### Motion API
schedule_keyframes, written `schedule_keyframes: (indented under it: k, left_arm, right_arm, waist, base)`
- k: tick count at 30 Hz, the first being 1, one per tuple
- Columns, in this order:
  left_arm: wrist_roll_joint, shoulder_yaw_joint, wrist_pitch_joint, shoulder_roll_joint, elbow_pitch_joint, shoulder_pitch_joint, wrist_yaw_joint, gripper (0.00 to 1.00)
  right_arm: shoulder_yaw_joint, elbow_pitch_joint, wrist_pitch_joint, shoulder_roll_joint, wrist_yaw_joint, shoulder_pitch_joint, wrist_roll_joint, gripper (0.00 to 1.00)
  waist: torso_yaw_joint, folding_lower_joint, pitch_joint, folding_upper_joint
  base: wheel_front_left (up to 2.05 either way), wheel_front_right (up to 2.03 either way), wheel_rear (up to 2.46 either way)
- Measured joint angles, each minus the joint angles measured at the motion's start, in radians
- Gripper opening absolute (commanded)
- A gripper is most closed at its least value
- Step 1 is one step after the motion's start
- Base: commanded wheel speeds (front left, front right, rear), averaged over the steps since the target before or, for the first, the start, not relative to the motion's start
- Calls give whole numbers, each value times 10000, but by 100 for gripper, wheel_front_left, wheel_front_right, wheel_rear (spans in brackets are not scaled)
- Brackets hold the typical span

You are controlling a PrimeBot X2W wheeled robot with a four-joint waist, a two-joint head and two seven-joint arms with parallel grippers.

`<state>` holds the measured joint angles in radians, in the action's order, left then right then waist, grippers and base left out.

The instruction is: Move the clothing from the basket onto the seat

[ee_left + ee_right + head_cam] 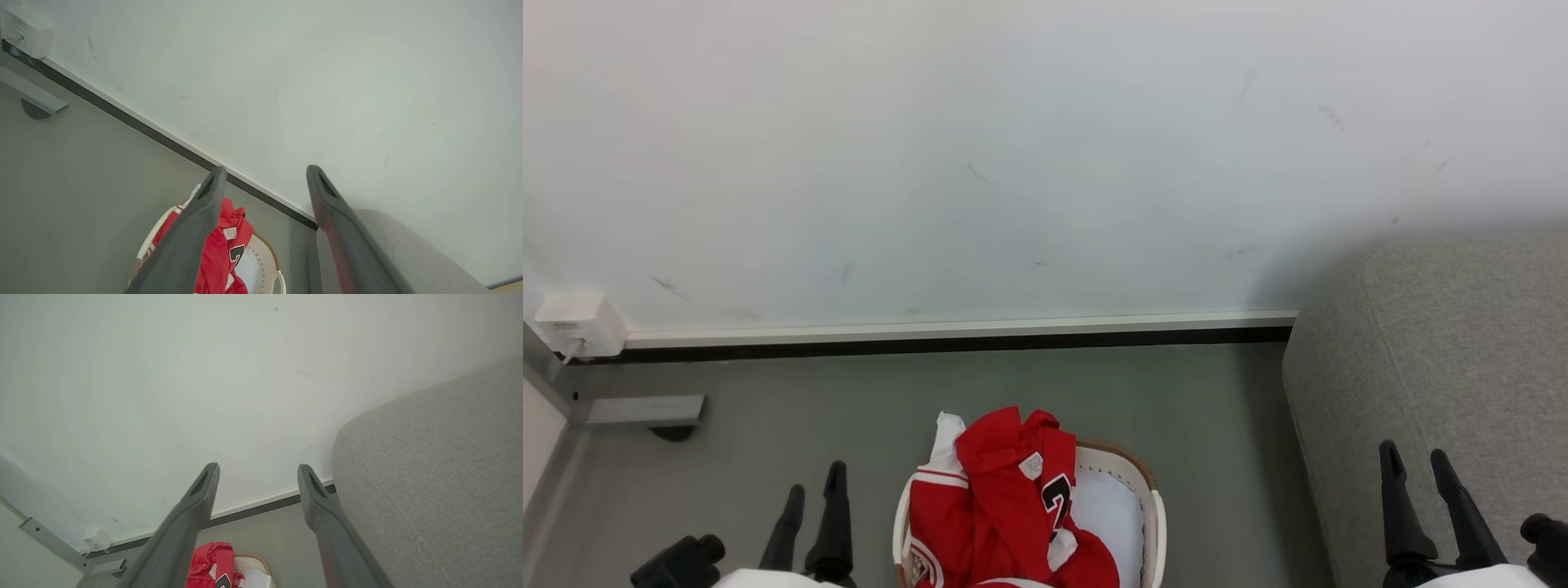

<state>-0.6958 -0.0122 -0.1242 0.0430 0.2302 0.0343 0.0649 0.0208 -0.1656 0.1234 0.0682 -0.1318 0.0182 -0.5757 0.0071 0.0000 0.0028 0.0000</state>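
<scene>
Head view: left pincer (pixel 816 480) and right pincer (pixel 1412 452) gape empty; floor (pixel 1225 457) separates basket (pixel 1156 498) from seat (pixel 1445 351).

**Room: wall, floor, one sofa**

Pale wall (pixel 1013 163) ahead of left gripper (pixel 815 480) and right gripper (pixel 1413 452); a few light scuffs, flat even light. White skirting (pixel 956 329) over a black strip at its foot. Smooth grey-green floor (pixel 768 408) under the left gripper. White wall box (pixel 580 325) and grey metal bracket (pixel 645 411) ahead-left of it. Grey woven sofa (pixel 1445 367), rounded corner, by the right gripper, reaching the wall.
</scene>
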Motion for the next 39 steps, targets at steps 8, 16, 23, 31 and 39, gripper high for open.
schedule_keyframes:
  k: [8,16,23,31,39]
  left_arm:
    - [890,-42,-196,4,-86,-41,-40,100]
    - [1781,-84,-372,6,-134,-140,-58,100]
    - [2433,-102,-548,10,-173,-196,-107,100]
    - [3162,-109,-734,13,-219,-235,-142,100]
    - [3831,-123,-895,15,-236,-283,-188,100]
  right_arm:
    - [48,79,201,-8,0,-25,924,100]
    - [92,153,407,-17,0,-93,1710,100]
    - [86,198,556,-29,0,-169,2266,100]
    - [79,236,736,-46,0,-203,2857,100]
    - [29,244,911,-69,0,-252,3381,100]
  waist:
    - [16,0,-7,0]
    - [35,0,-17,0]
    - [54,0,-29,0]
    - [60,0,-38,0]
    - [67,0,-33,0]
  base:
    - [0,0,0]
    - [0,0,0]
    - [0,0,0]
    - [0,0,0]
    - [0,0,0]
